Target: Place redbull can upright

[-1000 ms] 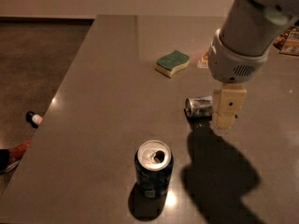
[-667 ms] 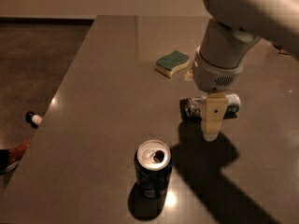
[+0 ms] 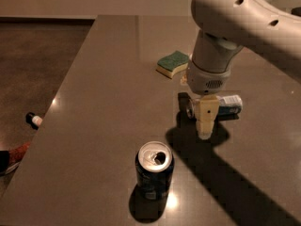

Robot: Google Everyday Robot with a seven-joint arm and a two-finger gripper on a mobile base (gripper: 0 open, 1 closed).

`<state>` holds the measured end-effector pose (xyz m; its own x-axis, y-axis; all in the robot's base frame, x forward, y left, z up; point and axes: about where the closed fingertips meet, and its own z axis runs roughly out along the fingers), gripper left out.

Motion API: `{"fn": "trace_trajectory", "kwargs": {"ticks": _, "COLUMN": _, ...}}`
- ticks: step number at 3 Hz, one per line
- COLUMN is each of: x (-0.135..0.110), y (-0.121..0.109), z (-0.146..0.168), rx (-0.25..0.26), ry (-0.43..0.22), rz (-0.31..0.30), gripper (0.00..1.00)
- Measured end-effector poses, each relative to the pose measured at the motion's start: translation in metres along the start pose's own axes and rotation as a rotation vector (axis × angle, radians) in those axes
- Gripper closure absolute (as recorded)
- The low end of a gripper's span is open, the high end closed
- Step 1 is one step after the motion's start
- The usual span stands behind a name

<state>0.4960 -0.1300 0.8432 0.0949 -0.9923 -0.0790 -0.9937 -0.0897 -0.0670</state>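
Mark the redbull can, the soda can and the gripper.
redbull can (image 3: 231,104): camera view, on its silver-blue side wall; it lies flat.
soda can (image 3: 154,173): camera view, on its dark body; upright.
gripper (image 3: 204,131): camera view, at its lower tip, low in front of the redbull can.

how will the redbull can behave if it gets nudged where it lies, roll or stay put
Likely to roll: the redbull can lies on its side on the smooth table, just behind the gripper. Its slim metal body probably feels slick. Once upright, being so narrow, it could tip easily.
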Motion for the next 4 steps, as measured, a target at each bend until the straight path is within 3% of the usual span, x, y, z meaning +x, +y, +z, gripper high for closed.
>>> {"fn": "trace_trajectory", "kwargs": {"ticks": 1, "x": 0.014, "y": -0.010, "z": 0.004, "rx": 0.011, "ry": 0.012, "rz": 0.020, "gripper": 0.04}}
{"fn": "trace_trajectory", "kwargs": {"ticks": 3, "x": 0.026, "y": -0.010, "z": -0.011, "rx": 0.002, "ry": 0.023, "rz": 0.052, "gripper": 0.44}}
{"fn": "trace_trajectory", "kwargs": {"ticks": 4, "x": 0.018, "y": -0.009, "z": -0.030, "rx": -0.013, "ry": -0.017, "rz": 0.058, "gripper": 0.68}}
